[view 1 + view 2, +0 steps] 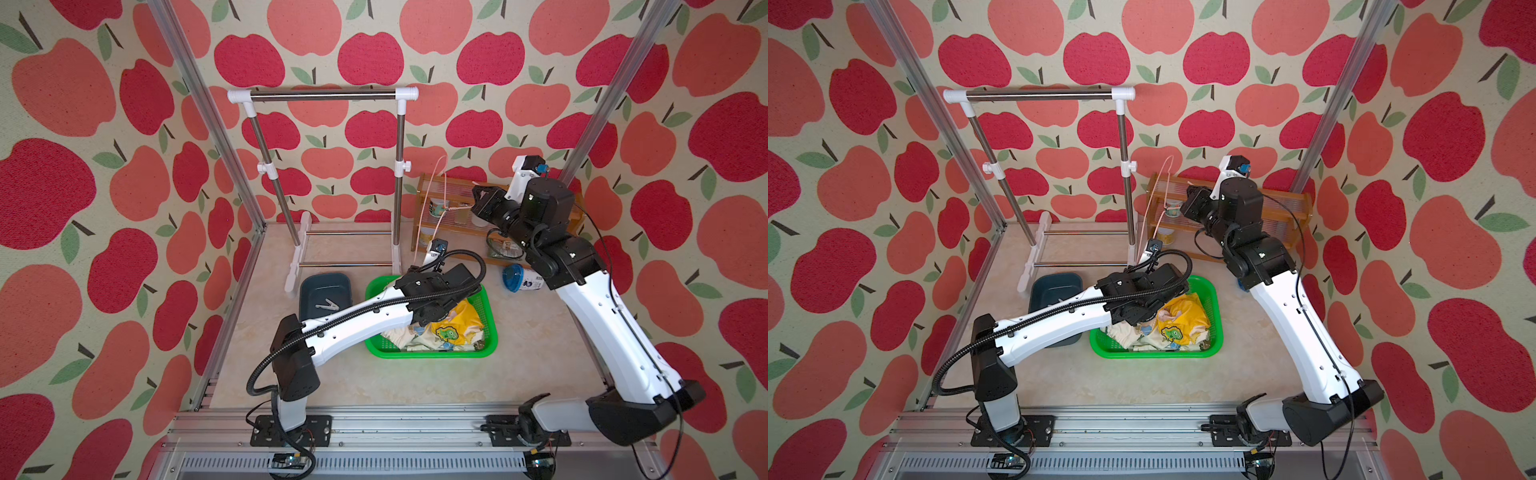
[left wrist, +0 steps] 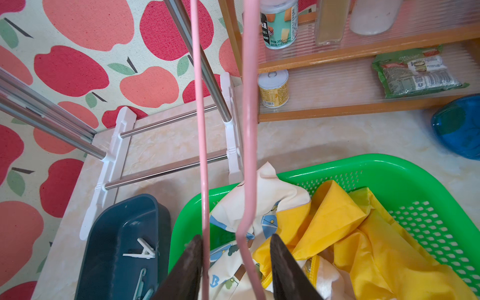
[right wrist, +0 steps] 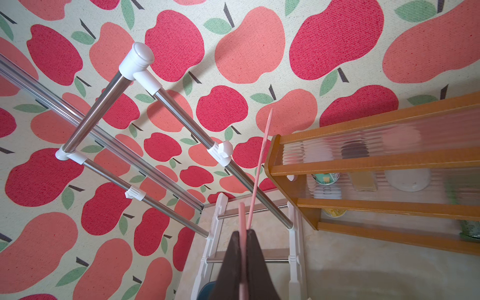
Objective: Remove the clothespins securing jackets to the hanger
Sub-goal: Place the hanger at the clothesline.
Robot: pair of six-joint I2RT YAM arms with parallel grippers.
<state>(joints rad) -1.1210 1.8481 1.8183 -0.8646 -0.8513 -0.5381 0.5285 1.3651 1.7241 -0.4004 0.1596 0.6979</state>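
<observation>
Currently thin pale-pink wire hanger (image 2: 250,130) stands upright, close beside steel-tube rack post (image 2: 207,67) and wooden shelf (image 2: 324,55); little side room. Right gripper (image 3: 243,232) is clamped on it. Left gripper (image 2: 235,237) jaws sit part-open astride both wires, contact unclear. Cream dinosaur-print jacket (image 2: 335,215) lies crumpled in green perforated plastic basket (image 2: 376,161); pale-blue clothespins (image 2: 141,253) are in dark-blue tub (image 2: 145,201).

The walls (image 1: 374,62) carry a print of red and coral apples with green leaves on a cream ground, and the tabletop (image 1: 415,382) is pale beige with marble veining. The hanger (image 2: 200,130) is pale pink, the jacket (image 2: 337,220) cream with cartoon figures, yellow lining and a green frog patch (image 1: 446,334), the basket (image 2: 363,163) bright green, and the bin (image 2: 109,233) dark blue-grey with pale clothespins (image 2: 142,253) in it.
</observation>
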